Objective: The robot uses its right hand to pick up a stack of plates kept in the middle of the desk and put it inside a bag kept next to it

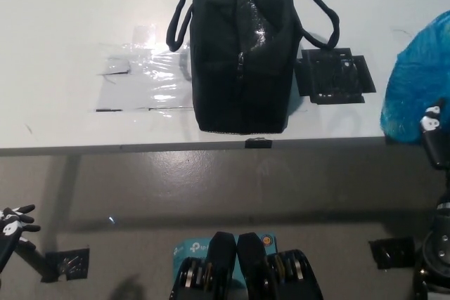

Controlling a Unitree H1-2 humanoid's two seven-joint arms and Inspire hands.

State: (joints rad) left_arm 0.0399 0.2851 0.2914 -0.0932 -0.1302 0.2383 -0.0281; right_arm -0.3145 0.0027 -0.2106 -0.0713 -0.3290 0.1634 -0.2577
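A stack of blue plates (420, 82) hangs at the right edge of the head view, tilted so its broad face shows, over the desk's front right corner. My black right hand (434, 135) grips it from below and is mostly cut off by the frame. The black bag (242, 50) stands on the white desk (70, 19) at the middle, with its handles (322, 12) drooping to each side. Its top opening is not visible from here. My black left hand (13, 223) rests low at the lower left, its fingers spread.
A black square marker (334, 76) lies on the desk just right of the bag. Clear tape patches (144, 79) shine on the desk to the bag's left. The desk's front edge (140, 147) runs across the picture, with grey floor below it.
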